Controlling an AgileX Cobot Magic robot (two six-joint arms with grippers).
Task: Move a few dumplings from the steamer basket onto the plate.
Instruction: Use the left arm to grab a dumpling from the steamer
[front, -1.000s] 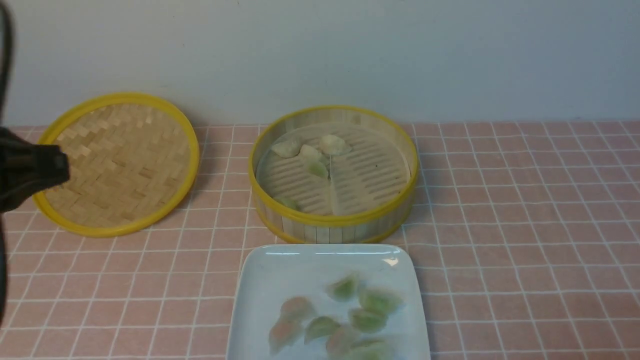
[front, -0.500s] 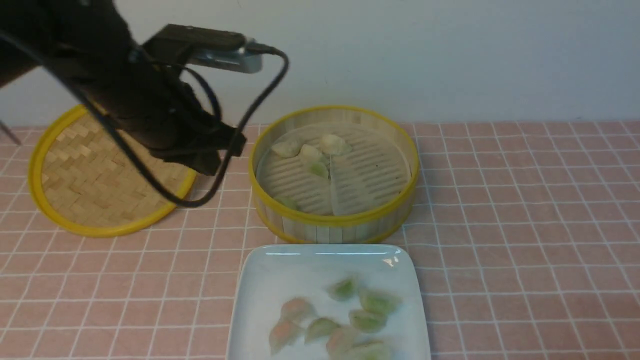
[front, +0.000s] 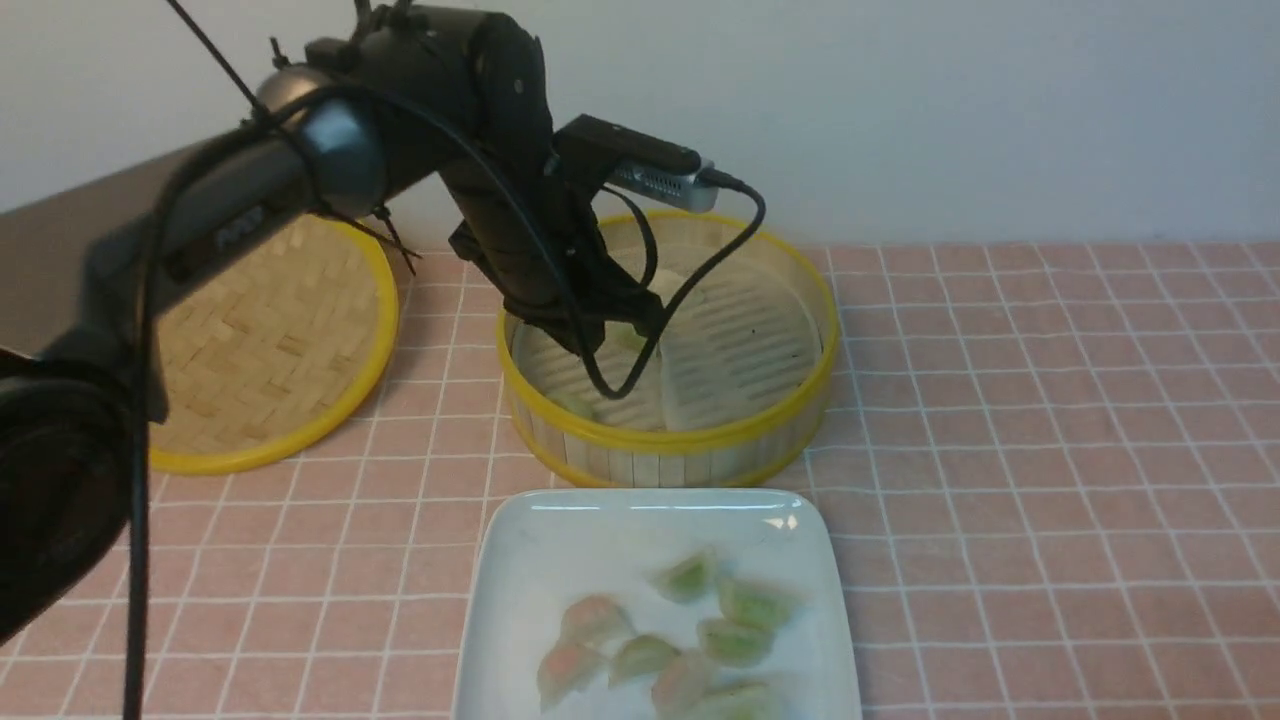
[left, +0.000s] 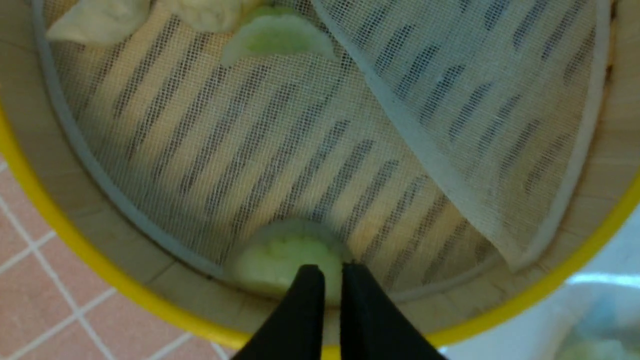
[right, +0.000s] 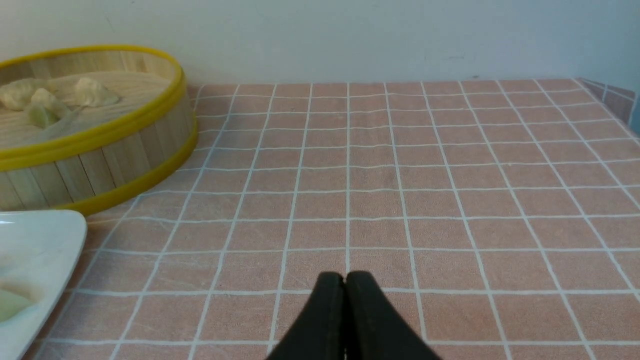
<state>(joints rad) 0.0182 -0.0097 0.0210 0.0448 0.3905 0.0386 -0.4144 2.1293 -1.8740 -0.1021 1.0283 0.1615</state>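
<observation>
Presently, the left end effector (left: 325, 272) is seen with its two dark fingers drawn almost together, only a thin slit being left between them, and nothing is seen clamped there. Its tips are held just over a green dumpling (left: 272, 257) that lies at the floor's edge, against the wall of the steamer basket (left: 60, 200). A mesh liner (left: 450, 125) is spread over the slotted floor, with one part folded over. More dumplings (left: 277, 40) are gathered toward the rear of the basket, well apart from the tips. The plate (front: 530, 560) is set on the table (front: 1050, 450) just in front of the basket, and several green and pinkish dumplings are lying on it. A woven lid (front: 270, 340) is lying to the basket's left. The right end effector (right: 345, 277) is held over the table, well apart from the basket, its fingers pressed together on nothing.
</observation>
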